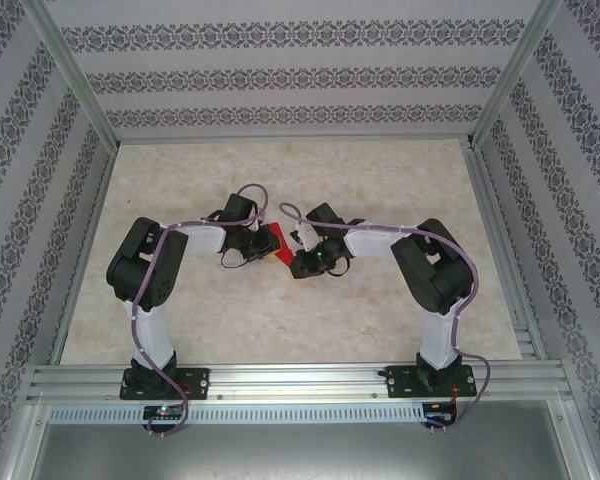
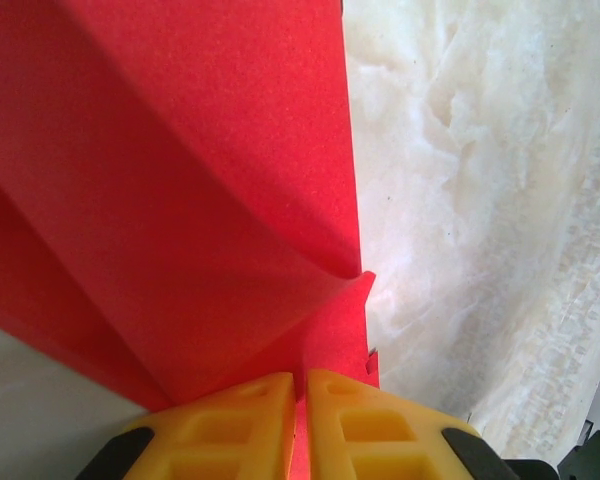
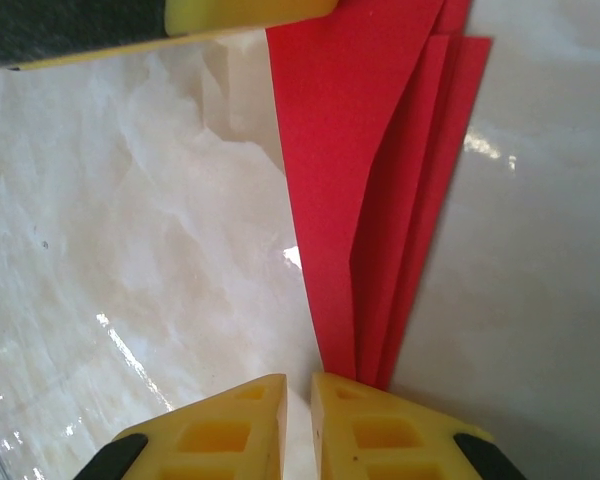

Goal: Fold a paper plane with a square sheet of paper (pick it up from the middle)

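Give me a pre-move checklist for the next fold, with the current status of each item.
1. Left gripper clamped on the red paper: cannot tell, red shows between its nearly closed fingers.
2. Right gripper gripping the paper: cannot tell; jaws nearly together, the narrow end runs behind one finger.
3. Layers aligned: not ok, edges fan apart in the right wrist view.
4. Folds flat: not ok, one layer bulges open near the left gripper.
5. Clearance between grippers: cannot tell, they sit close together over the table.

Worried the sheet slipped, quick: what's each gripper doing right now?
Left gripper: nearly closed, at the folded red paper.
Right gripper: nearly closed; the paper's tip reaches its fingers, but a grip cannot be told.
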{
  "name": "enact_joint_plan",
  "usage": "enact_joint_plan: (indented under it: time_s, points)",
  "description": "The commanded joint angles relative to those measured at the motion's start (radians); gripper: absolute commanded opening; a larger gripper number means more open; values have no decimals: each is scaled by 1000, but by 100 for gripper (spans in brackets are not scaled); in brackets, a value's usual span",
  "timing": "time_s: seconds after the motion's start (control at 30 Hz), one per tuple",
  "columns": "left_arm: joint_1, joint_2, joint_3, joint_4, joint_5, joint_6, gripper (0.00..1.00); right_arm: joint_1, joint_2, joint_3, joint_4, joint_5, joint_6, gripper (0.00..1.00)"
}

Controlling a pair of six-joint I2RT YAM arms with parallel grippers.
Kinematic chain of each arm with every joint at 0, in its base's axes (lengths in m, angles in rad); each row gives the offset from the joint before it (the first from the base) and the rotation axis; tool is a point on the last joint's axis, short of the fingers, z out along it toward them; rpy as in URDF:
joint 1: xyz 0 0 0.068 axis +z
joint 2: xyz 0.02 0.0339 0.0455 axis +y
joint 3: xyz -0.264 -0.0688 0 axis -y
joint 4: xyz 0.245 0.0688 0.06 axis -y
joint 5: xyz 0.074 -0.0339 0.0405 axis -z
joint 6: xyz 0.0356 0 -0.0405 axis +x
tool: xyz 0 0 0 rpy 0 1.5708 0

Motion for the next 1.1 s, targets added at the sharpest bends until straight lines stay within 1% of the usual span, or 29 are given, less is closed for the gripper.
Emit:
enact_joint_plan:
  time_s: [0.0, 0.13, 0.37, 0.5, 0.6, 0.77, 0.9, 1.07]
  points:
    - [11, 116, -40, -86, -201, 5, 15, -23, 4, -64, -127, 52, -20, 16]
    - [10, 116, -41, -91, -209, 6, 15, -28, -16, -102, -128, 47, -17, 17]
    - [11, 118, -41, -86, -201, 8, 15, -51, -101, -160, -102, 41, -2, 16]
    - [10, 115, -41, -79, -188, 15, 15, -49, -175, -136, -31, 24, 37, 17]
    - [11, 114, -41, -76, -178, 19, 15, -23, -195, -82, 8, 36, 69, 17]
    - [10, 116, -37, -71, -165, 22, 15, 21, -117, 16, 61, 42, 116, 17]
    - [9, 118, -30, -74, -159, 25, 15, 47, -31, 92, 51, 45, 123, 16]
    - [10, 116, -26, -78, -154, 30, 15, 34, 17, 101, 40, 69, 124, 15]
